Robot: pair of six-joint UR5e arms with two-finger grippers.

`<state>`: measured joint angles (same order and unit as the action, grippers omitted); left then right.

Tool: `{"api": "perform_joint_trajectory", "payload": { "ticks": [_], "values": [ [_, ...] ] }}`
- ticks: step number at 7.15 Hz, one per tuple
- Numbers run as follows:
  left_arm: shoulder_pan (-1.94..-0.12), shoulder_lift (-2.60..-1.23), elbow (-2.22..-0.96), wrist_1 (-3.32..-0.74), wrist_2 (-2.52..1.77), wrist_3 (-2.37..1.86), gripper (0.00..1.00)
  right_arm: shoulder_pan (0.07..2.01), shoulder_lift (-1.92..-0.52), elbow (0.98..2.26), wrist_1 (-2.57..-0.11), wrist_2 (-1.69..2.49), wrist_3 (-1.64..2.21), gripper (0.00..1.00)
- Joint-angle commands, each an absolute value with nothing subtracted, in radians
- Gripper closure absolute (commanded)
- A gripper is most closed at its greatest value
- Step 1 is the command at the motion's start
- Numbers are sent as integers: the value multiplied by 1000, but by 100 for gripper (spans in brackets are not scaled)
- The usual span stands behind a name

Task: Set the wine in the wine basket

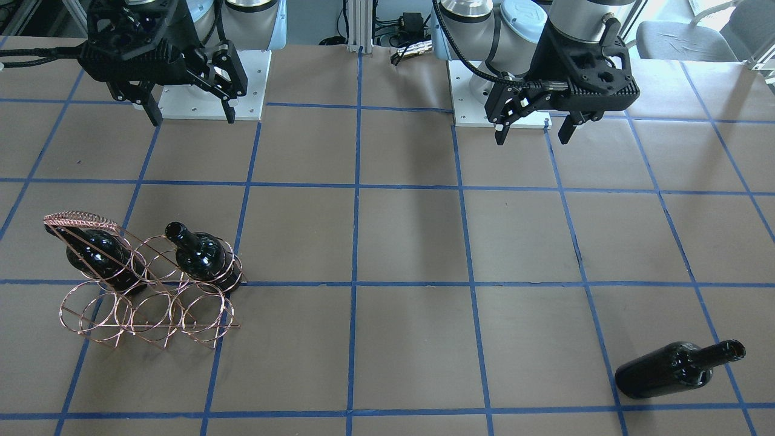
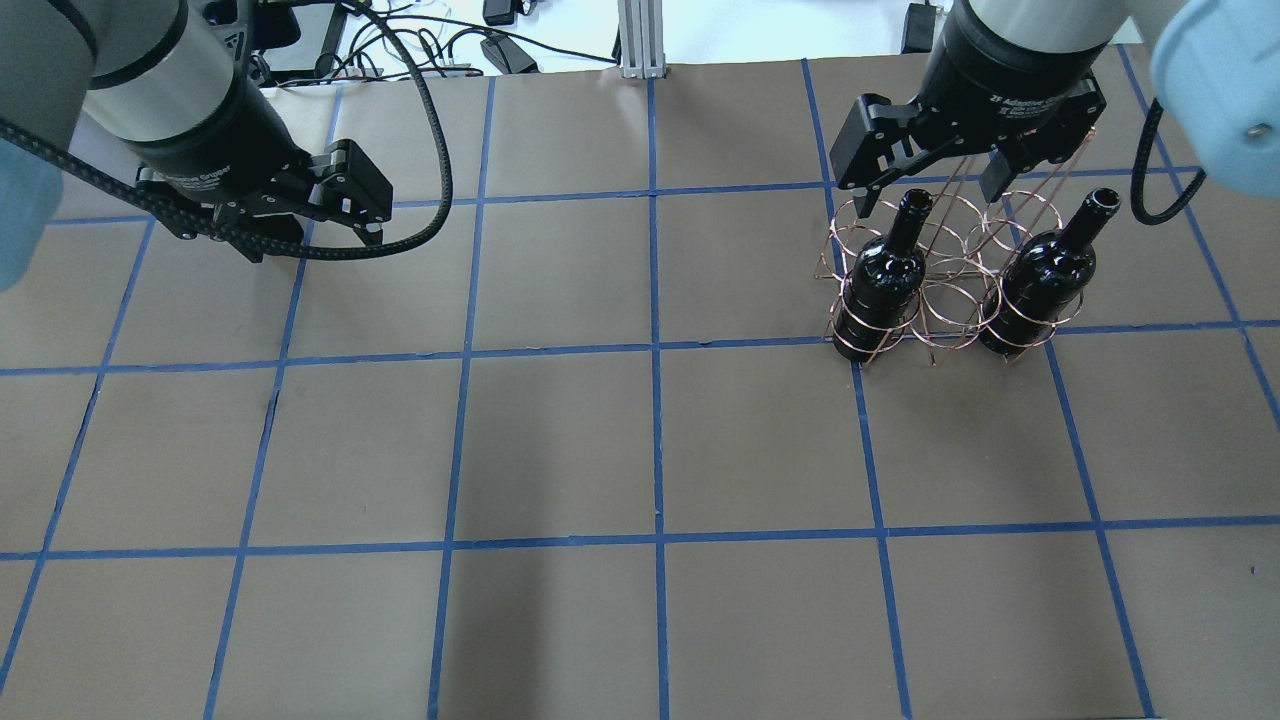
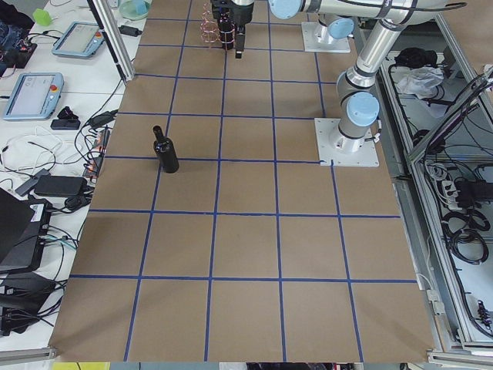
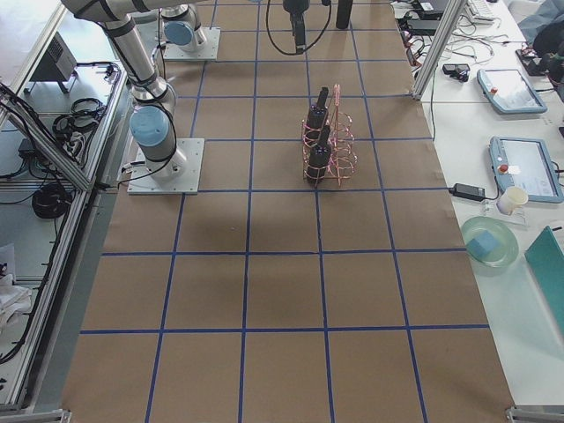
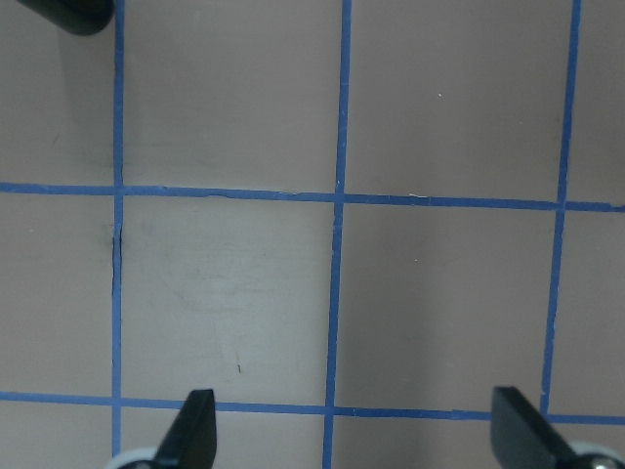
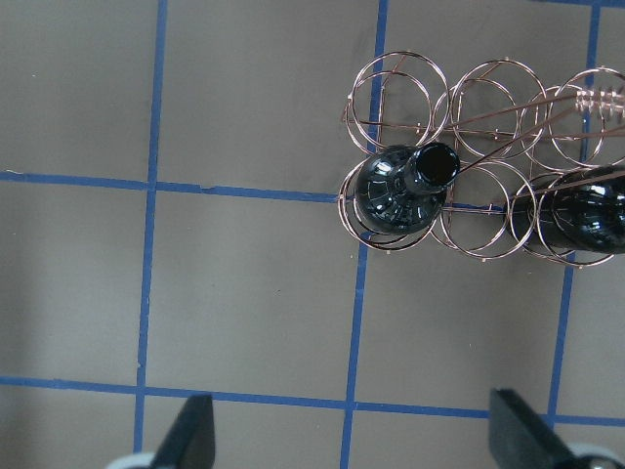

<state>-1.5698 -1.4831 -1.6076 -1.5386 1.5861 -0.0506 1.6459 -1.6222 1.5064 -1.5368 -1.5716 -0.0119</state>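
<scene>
1. Basket [image 2: 950, 270] stands on the counter [image 2: 650, 450], on the right arm's side. Two bottles [image 6: 395, 191] sit upright in the end rings of its robot-side row. The middle ring between them is free, and so is the whole far row. Judgement: the end rings were loaded first, and the middle gap is the tightest slot left.
2. Loose bottle [image 3: 164, 150] stands upright on bare counter, on the left arm's side and out toward the operators' edge, well apart from the basket. This is the one yet to be placed.
3. Judgement: the bottle is on the left arm's side and the basket on the right arm's, so the left arm is the likelier one to pick. It would then need a long carry across, or a hand-over.
4. Left fingers [image 5: 193, 430] are spread wide, with nothing between them but taped counter, and they touch nothing. They hang high near the robot, well apart from the loose bottle. A dark shape in the top corner of the left wrist view is probably that bottle; too little shows to be sure.
5. Right fingers [image 6: 190, 435] are also spread wide, empty and touching nothing. They hang above the counter. In the right wrist view the basket lies ahead and off to one side, not between the tips.
6. Risk, as a judgement: glossy glass and a narrow neck could slip in a grasp.
</scene>
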Motion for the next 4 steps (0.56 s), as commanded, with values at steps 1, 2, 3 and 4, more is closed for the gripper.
{"api": "perform_joint_trajectory", "payload": {
  "ticks": [1,2,3,4],
  "values": [
    [-1569,-1485,-1608,-1540,1585,-51,0,1646,-1623,1508,-1543,-1557,-8,0],
    [-1568,-1486,-1608,-1540,1585,-51,0,1646,-1621,1508,-1534,-1571,-15,0],
    [-1568,-1486,-1608,-1540,1588,-52,0,1646,-1623,1509,-1534,-1565,-8,0],
    [-1568,-1494,-1608,-1542,1586,-54,0,1646,-1624,1523,-1535,-1557,-9,0]
  ]
}}
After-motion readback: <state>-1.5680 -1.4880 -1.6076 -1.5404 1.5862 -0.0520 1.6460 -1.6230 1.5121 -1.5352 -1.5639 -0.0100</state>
